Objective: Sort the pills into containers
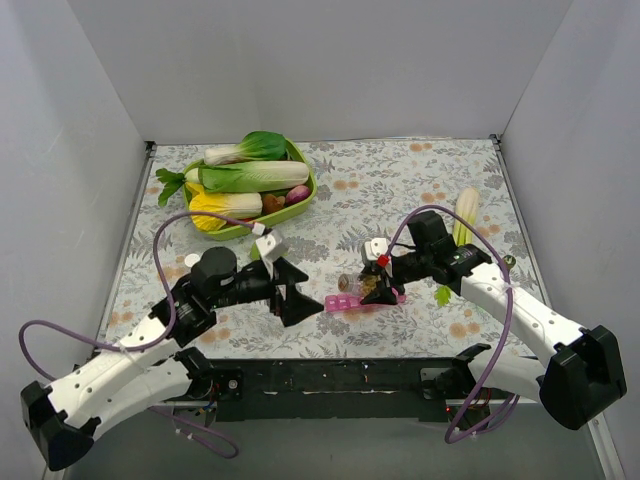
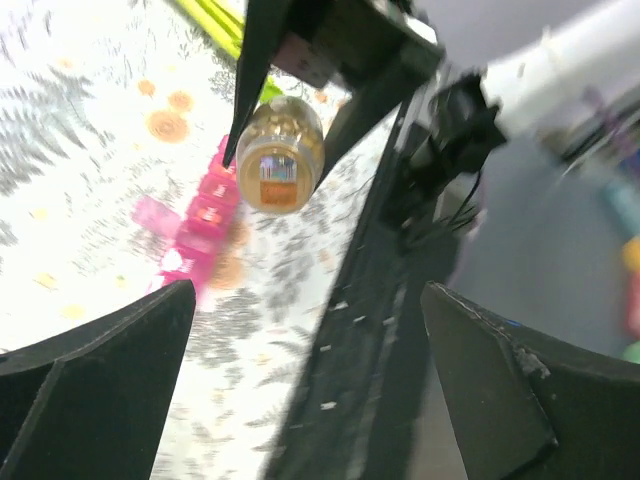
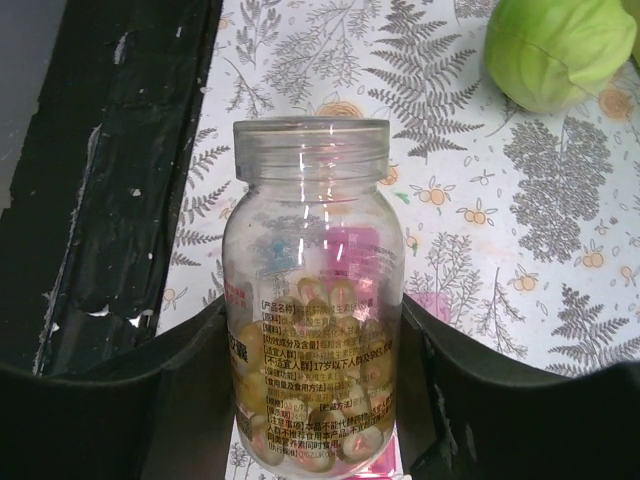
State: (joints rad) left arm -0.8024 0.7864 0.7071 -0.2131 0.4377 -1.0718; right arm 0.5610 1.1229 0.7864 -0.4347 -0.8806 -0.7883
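Observation:
A small clear bottle [image 3: 312,300] without a cap holds the amber pills [image 3: 320,400] in its lower half. My right gripper [image 3: 312,318] is shut on the bottle's sides. From above, the bottle [image 1: 357,284] lies tilted, mouth to the left, over the pink strip of containers [image 1: 350,302]. My left gripper [image 1: 304,291] stands open just left of the strip, with nothing between its fingers [image 2: 100,380]. In the left wrist view the bottle [image 2: 281,152] hangs above the containers [image 2: 203,222], some with lids raised.
A green oval bowl [image 1: 300,201] with bok choy and small vegetables stands at the back left. A pale bunch of celery lies at the right. A green leafy vegetable [image 3: 560,45] sits beyond the bottle. The black base rail [image 1: 340,376] runs along the near edge.

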